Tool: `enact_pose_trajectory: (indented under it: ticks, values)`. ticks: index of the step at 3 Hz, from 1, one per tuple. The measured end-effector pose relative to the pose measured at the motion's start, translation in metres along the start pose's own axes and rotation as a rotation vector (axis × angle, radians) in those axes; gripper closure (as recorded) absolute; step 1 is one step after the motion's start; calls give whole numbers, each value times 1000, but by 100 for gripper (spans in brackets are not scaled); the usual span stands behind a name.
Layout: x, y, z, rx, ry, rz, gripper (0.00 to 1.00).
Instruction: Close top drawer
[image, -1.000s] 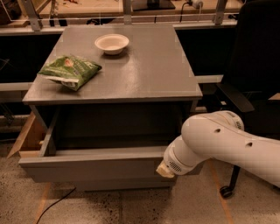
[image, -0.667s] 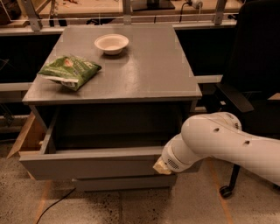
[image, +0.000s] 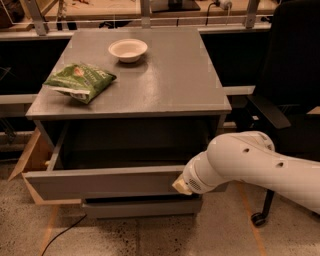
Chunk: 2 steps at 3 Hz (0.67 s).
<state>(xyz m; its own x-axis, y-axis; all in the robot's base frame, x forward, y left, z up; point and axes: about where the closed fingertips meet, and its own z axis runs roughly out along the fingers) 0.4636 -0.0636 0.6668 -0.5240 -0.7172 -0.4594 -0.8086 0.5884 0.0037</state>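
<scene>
Open or shut, I cannot tell, but the gripper (image: 182, 186) sits right at the front of the top drawer (image: 100, 182), which sticks far out of the cabinet (image: 150, 85) — so I think nearly all the pushing is left.

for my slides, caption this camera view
Robot gripper at the right end of the open top drawer

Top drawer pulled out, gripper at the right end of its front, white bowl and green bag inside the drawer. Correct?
No. The white bowl and green bag sit on the cabinet top, not inside the top drawer; the camera view shows it. The rest holds: the drawer is pulled out and the gripper is at the right end of its front.
</scene>
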Motion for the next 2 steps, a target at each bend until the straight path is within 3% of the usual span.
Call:
enact_pose_trajectory:
  ticks: [2]
  values:
    - [-56,-36,26,101,-267,176,100]
